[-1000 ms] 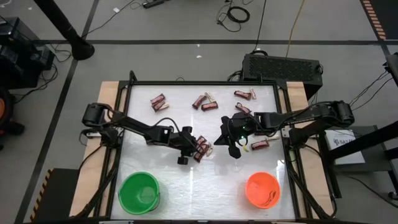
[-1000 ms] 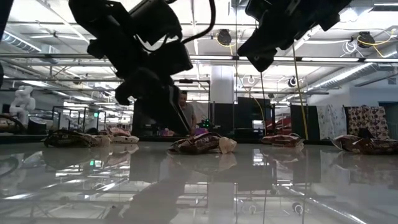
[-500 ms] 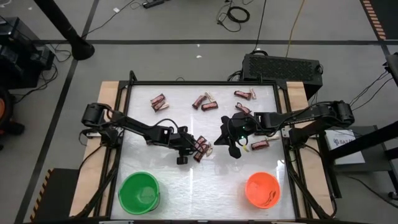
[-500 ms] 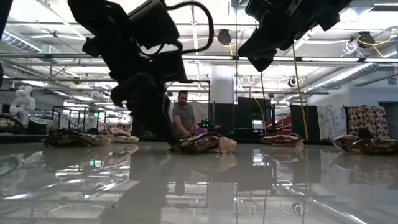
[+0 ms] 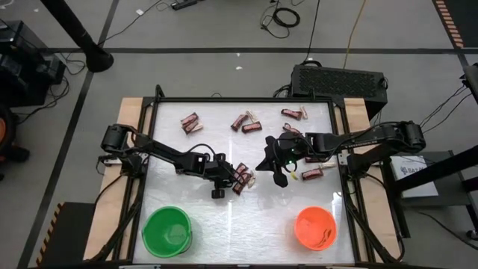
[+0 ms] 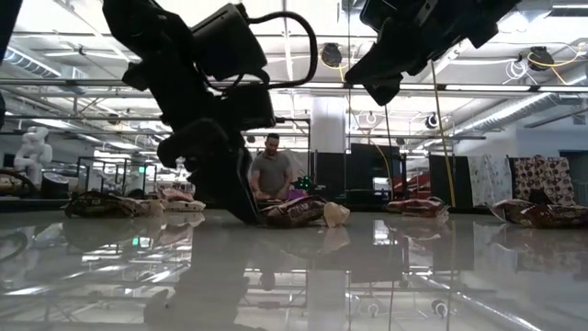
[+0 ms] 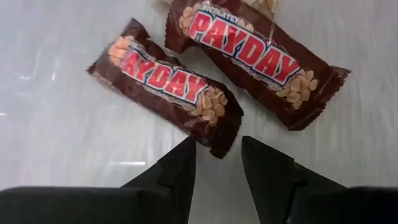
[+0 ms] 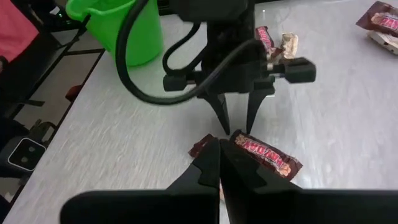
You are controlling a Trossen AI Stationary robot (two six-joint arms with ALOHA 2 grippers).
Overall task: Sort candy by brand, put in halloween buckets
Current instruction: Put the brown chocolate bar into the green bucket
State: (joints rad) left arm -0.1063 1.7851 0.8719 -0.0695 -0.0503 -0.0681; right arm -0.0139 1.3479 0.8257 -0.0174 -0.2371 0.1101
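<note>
The left gripper [image 7: 216,163] is open by 2 brown bars [image 7: 166,84]. It may grab both or push one away. The right gripper [image 8: 219,163] looks squeezed shut and empty, I think.

Grey floor [image 5: 224,30] with cables surrounds the white bench [image 5: 224,142]; a black box [image 5: 340,78] sits at 1 o'clock.

Left claw [image 7: 216,163] parted low; right claw [image 8: 219,163] seemingly closed.
</note>
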